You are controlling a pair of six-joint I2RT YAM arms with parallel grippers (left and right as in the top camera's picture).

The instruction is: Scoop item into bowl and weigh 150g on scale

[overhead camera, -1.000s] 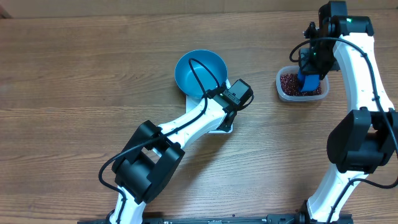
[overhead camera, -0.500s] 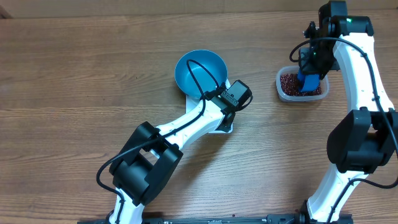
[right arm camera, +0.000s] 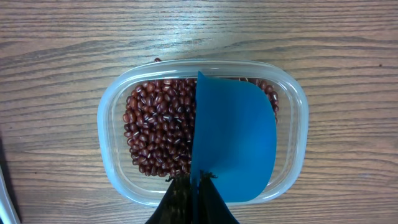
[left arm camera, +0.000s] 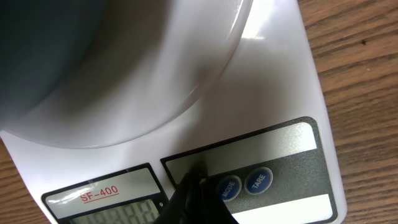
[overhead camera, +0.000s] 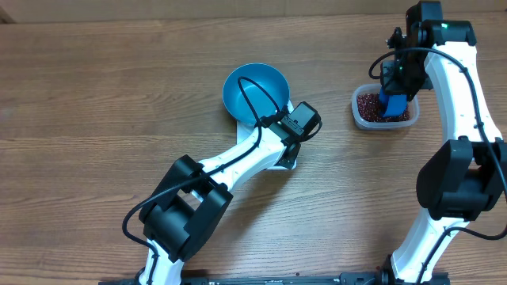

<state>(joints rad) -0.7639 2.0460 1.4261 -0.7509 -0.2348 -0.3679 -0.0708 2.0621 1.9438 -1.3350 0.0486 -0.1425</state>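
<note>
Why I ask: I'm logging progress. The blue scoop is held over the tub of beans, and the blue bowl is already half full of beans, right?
No: the overhead view shows the blue bowl empty. The blue scoop is indeed held over the tub of beans.

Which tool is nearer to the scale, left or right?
Left. The left tool is at the front of the scale; the right tool holds a blue scoop over the tub of beans, well away from it.
</note>
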